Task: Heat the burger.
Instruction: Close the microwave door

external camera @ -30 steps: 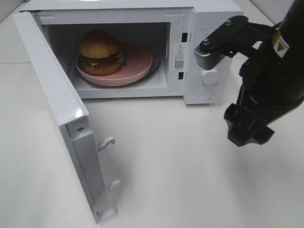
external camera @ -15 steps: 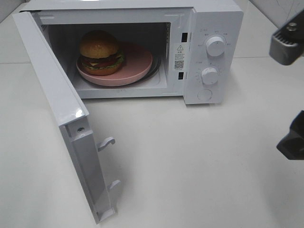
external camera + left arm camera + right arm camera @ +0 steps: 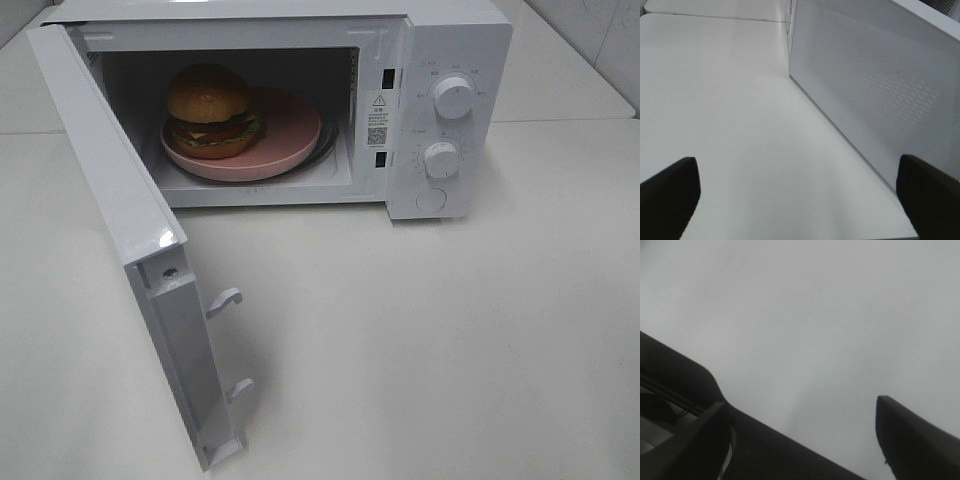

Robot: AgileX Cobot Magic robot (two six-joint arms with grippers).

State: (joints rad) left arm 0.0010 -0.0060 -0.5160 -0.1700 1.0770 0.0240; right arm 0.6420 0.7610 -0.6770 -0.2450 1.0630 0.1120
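The burger (image 3: 208, 105) stands upright on the left part of a pink plate (image 3: 290, 130) inside the open white microwave (image 3: 450, 40). The microwave door (image 3: 110, 190) is swung wide open toward the front left. Neither arm shows in the exterior high view. In the left wrist view my left gripper (image 3: 800, 200) is open and empty, its dark fingertips (image 3: 670, 192) wide apart over the table beside the door's perforated face (image 3: 875, 85). In the right wrist view my right gripper (image 3: 800, 412) is open and empty over bare white table.
The microwave has an upper knob (image 3: 453, 98), a lower knob (image 3: 441, 158) and a round button (image 3: 431, 199) on its right panel. Two latch hooks (image 3: 225, 300) stick out from the door's edge. White table (image 3: 420, 340) lies in front.
My right arm has pulled back from in front of the microwave's knobs and has left the exterior high view to the right. The burger, plate and door have not moved.
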